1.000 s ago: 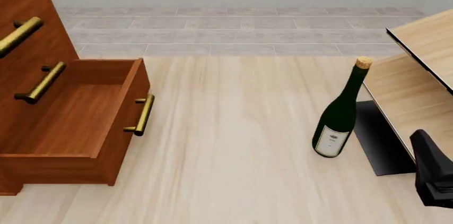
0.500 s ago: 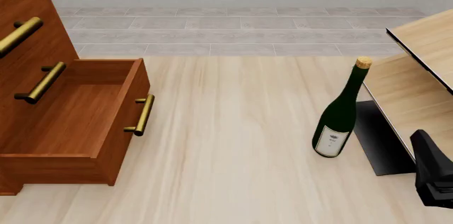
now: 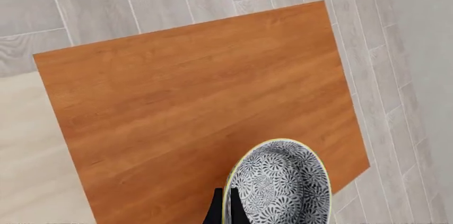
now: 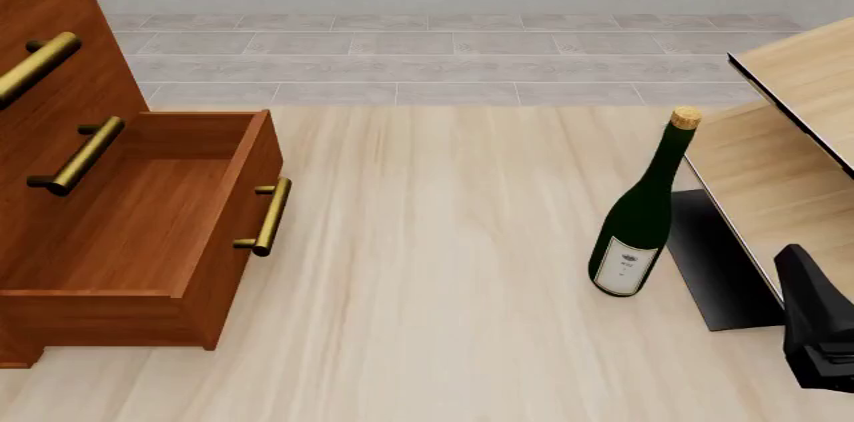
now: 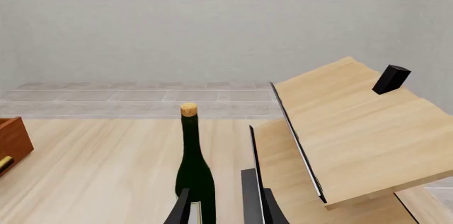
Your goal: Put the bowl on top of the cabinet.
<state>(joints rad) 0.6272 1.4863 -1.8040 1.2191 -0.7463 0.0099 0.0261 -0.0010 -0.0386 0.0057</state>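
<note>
Left wrist view shows the left gripper (image 3: 226,214) pinching the near rim of the bowl (image 3: 281,184), one dark finger on the outside of the wall and the other apparently inside. The bowl hangs above the flat red-brown top of the cabinet (image 3: 191,102), toward one corner of that panel; whether its base already touches the wood cannot be told from this angle. Beyond the top's edges lie grey floor tiles and a strip of pale table.

In the front view neither the left gripper nor the bowl appears; only the cabinet's front, with its brass handles and one drawer (image 4: 147,227) pulled open, shows at the left edge. The right arm (image 4: 817,332) sits low at the right side. Its gripper (image 5: 216,205) has the fingers parted and holds nothing, pointing toward the bottle (image 5: 193,171), which stands upright beside a pale shelf (image 5: 347,128).

By these pictures the task looks mostly done: the bowl has been lifted and carried over the cabinet. What seems left is lowering it onto the top, letting go, and drawing the arm clear.
</note>
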